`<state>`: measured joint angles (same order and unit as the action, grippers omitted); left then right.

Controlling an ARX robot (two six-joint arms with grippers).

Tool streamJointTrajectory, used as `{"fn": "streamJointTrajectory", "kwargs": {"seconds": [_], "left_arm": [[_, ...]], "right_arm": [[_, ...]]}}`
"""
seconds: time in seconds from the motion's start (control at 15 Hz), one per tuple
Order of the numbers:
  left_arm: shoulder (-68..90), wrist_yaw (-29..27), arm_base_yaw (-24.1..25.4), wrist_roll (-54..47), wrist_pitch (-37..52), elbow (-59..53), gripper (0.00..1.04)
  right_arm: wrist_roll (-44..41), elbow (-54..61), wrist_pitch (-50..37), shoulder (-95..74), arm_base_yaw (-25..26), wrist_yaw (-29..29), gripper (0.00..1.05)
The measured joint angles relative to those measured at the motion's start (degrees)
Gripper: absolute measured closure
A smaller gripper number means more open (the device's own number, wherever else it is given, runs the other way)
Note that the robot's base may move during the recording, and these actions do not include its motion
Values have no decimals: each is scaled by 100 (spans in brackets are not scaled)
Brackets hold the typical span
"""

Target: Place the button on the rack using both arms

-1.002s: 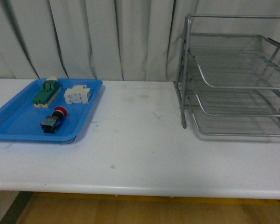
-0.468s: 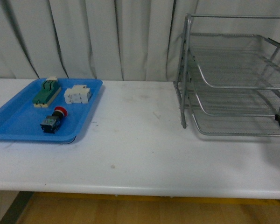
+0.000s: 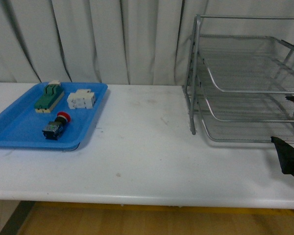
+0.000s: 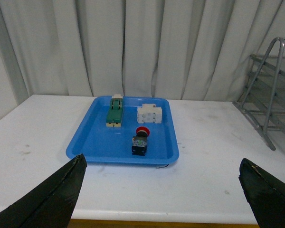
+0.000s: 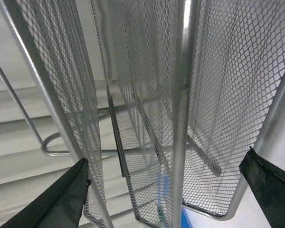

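Note:
The button [image 3: 56, 126], red cap on a black-and-blue body, lies on its side in the blue tray [image 3: 19, 129] at the left. It also shows in the left wrist view [image 4: 141, 141]. My left gripper [image 4: 161, 161] is open and empty, back from the tray near the table's front edge, and is out of the front view. The silver wire-mesh rack [image 3: 245, 83] stands at the right. My right gripper [image 3: 281, 119] is open and empty at the rack's front right. In the right wrist view the right gripper [image 5: 166, 159] faces the rack's mesh trays and rod [image 5: 180, 95] from close by.
A green-and-beige switch block [image 3: 49, 96] and a white terminal block [image 3: 81, 99] lie in the blue tray behind the button. The white table [image 3: 147, 147] stretches between tray and rack. Pale curtains hang behind.
My right gripper has come into the front view from the right edge and moved left along the rack's front. The button and tray have not moved.

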<state>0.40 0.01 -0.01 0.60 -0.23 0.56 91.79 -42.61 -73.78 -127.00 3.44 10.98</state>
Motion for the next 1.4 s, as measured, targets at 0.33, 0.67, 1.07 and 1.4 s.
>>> {"fn": "streamJointTrajectory", "kwargs": {"seconds": [0.33, 0.67, 1.07, 1.4], "left_arm": [[0, 0, 0, -2, 2, 0, 7], [0, 0, 0, 0, 2, 0, 7], [0, 0, 0, -2, 2, 0, 7], [0, 0, 0, -2, 2, 0, 7]], "right_arm": [[-208, -201, 17, -240, 72, -9, 6], [-522, -684, 28, -507, 68, -2, 36], [-717, -970, 149, -612, 114, 20, 101], [-640, -732, 39, -581, 199, 105, 102]]}}
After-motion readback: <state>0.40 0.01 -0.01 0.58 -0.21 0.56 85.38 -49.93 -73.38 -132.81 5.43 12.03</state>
